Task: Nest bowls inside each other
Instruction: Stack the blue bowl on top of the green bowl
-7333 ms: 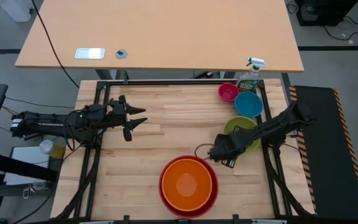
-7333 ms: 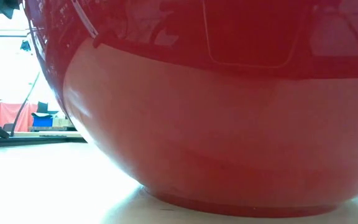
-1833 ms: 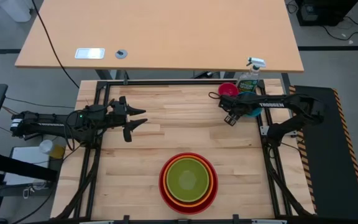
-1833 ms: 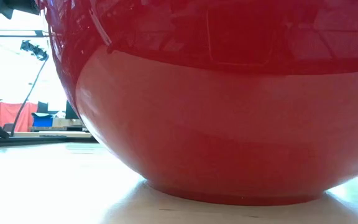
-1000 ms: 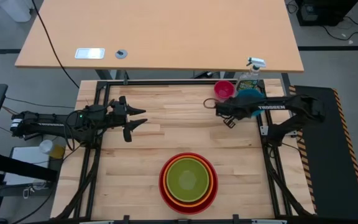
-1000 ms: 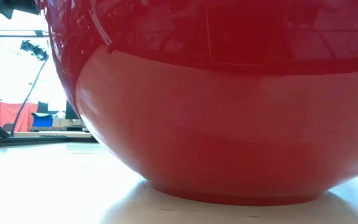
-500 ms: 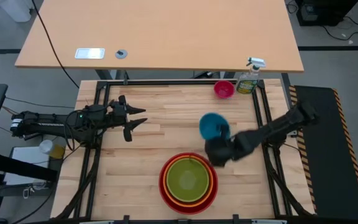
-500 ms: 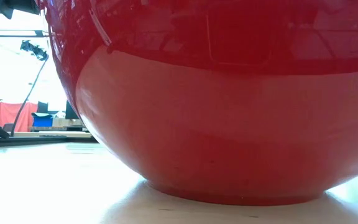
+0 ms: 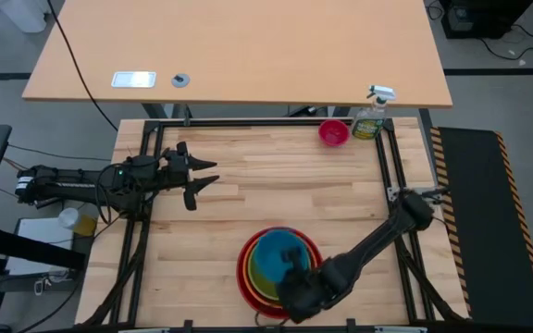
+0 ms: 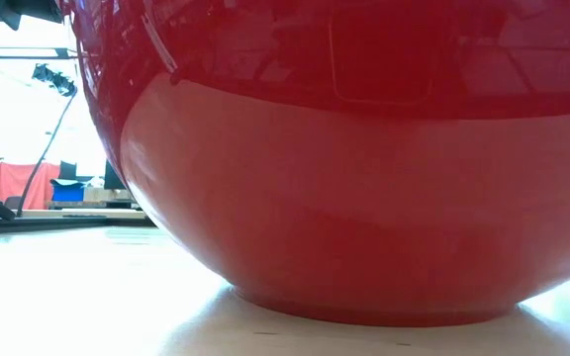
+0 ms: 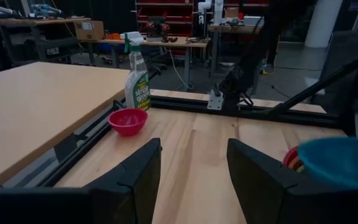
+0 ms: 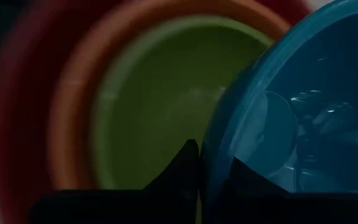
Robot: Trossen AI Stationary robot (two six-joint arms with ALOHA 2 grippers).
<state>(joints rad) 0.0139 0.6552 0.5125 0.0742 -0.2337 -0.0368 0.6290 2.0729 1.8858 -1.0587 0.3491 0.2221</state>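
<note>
The red bowl (image 9: 242, 280) stands near the table's front edge with the orange bowl (image 9: 249, 259) and the lime green bowl (image 9: 260, 278) nested in it. Over this stack my right gripper (image 9: 293, 283) is shut on the blue bowl (image 9: 279, 258). The small pink bowl (image 9: 333, 132) rests on its base at the far right. My left gripper (image 9: 207, 176) hovers open and level over the table's left side, with nothing between its fingers (image 11: 135, 180). My right gripper pinches the blue bowl's rim (image 12: 207, 163) on its near side, one finger (image 12: 180, 169) outside the wall and the other inside, showing through the plastic. The fingers slant down from the near right. The bowl sits over the green bowl; whether it touches it cannot be told.
A green spray bottle (image 9: 372, 116) with a white trigger stands at the far right corner beside the pink bowl. The red bowl's wall (image 10: 364, 178) fills the low view. A black frame (image 9: 248, 123) borders the table.
My right gripper has swung from the far right corner toward the table's near edge, tipping downward and rolling, and has carried the blue bowl clear of the table until it is over the nested stack. The pink bowl has shifted slightly left, and my left gripper has stayed put.
</note>
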